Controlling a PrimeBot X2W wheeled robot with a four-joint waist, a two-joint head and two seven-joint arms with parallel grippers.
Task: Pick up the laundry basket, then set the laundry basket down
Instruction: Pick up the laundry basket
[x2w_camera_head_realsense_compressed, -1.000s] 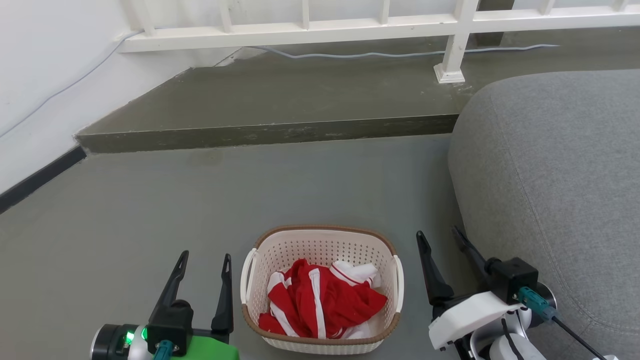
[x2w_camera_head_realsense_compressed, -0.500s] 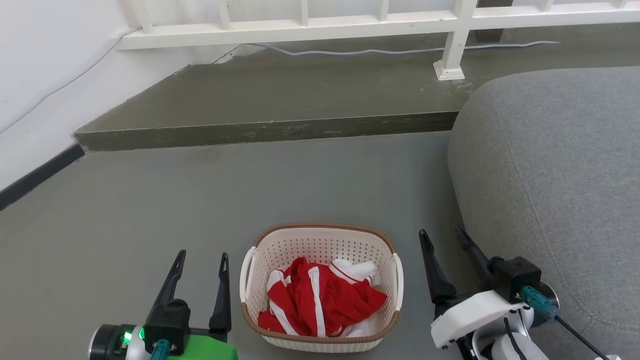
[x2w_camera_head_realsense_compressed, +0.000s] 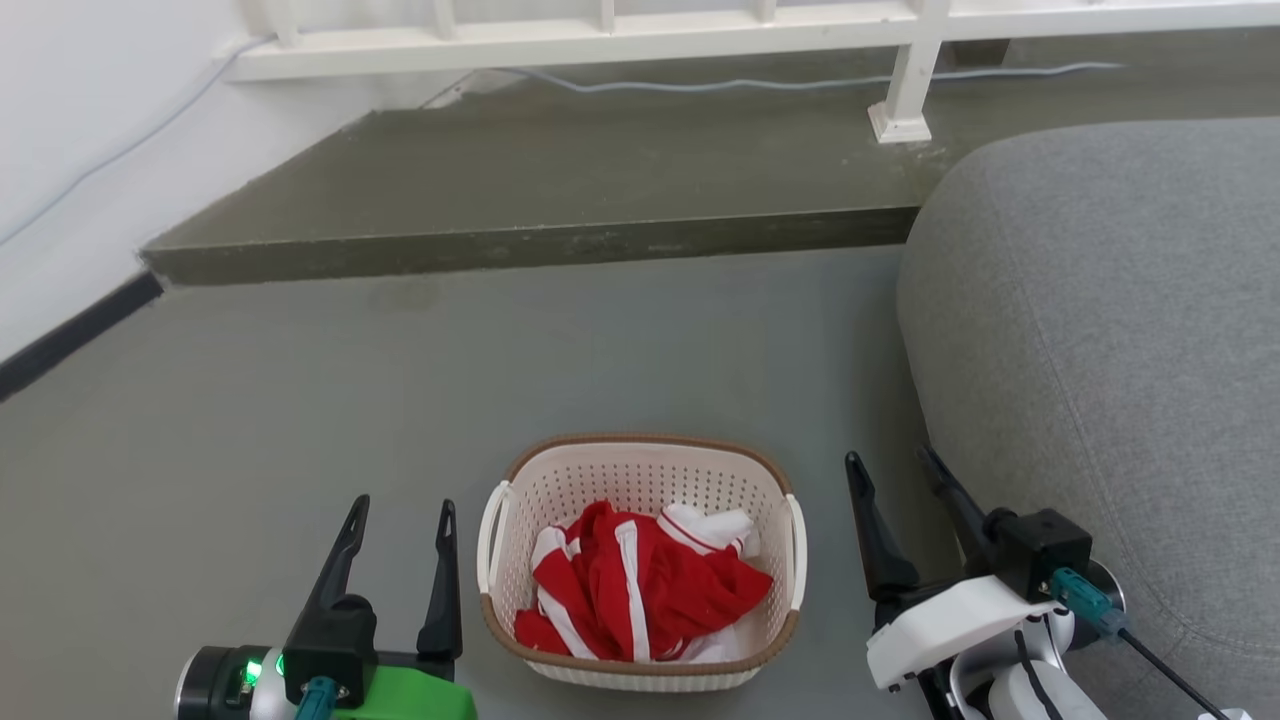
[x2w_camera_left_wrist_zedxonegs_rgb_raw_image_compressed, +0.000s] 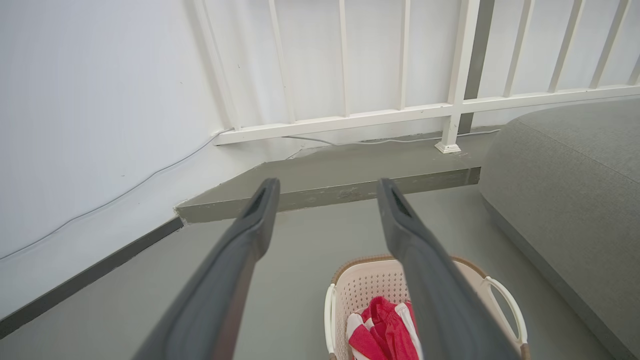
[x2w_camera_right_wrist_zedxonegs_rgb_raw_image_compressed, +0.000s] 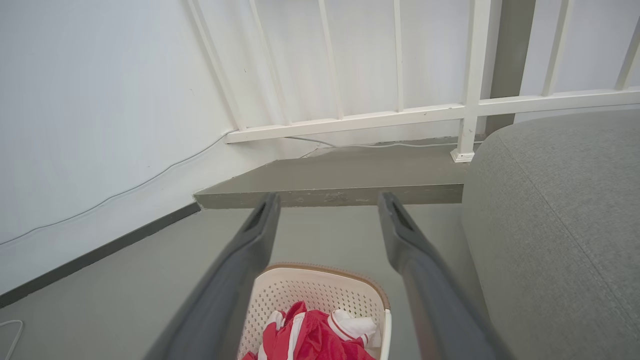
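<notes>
The basket (x2w_camera_head_realsense_compressed: 640, 485), holding a red-and-white garment (x2w_camera_head_realsense_compressed: 640, 590), sits on the grey floor (x2w_camera_head_realsense_compressed: 500, 360), near centre. The left gripper (x2w_camera_head_realsense_compressed: 402, 505) and right gripper (x2w_camera_head_realsense_compressed: 888, 456) flank it close on either side, jaws wide and empty. A grey sofa (x2w_camera_head_realsense_compressed: 1100, 330) stands right; a step (x2w_camera_head_realsense_compressed: 520, 245) and white railing (x2w_camera_head_realsense_compressed: 600, 38) lie beyond.

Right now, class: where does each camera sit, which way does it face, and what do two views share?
Head view: on the head, facing forward and down at the laundry basket; left gripper and right gripper, both open, flank it.
Left wrist view: on the left wrist, facing the railing past its fingers.
Right wrist view: on the right wrist, likewise, past its fingers.
Both wrist views share railing and basket.
</notes>
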